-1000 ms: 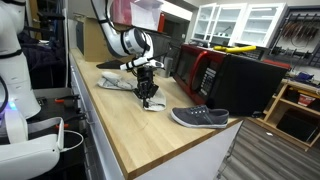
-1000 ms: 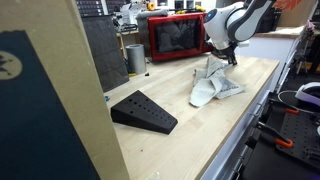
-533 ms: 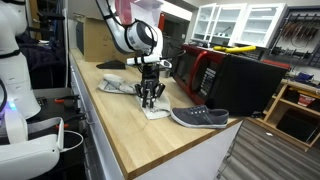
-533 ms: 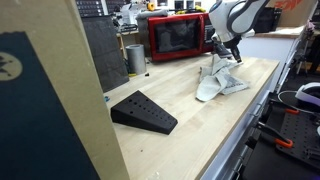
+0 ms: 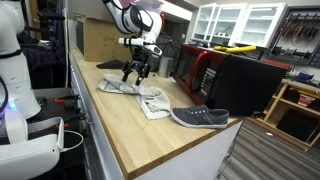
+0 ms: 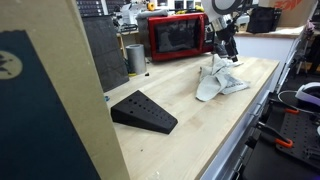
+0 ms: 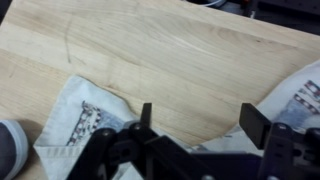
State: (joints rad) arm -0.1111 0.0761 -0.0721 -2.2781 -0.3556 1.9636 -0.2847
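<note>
Gripper is hovering empty, fingers spread wide, while the crumpled cloth is lying loose just beside the grey shoe, so the release is looking done.

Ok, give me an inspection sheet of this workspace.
Surface: wooden countertop, pale.
Job's things: crumpled cloth, patterned, near the shoe, under the pincer.
Clutter: grey shoe near the edge; black wedge; metal canister.
Grippers: pincer open, empty, raised over the cloth.
Cables: nothing seen on the countertop.
Surroundings: red microwave at the back; white cabinets behind.
</note>
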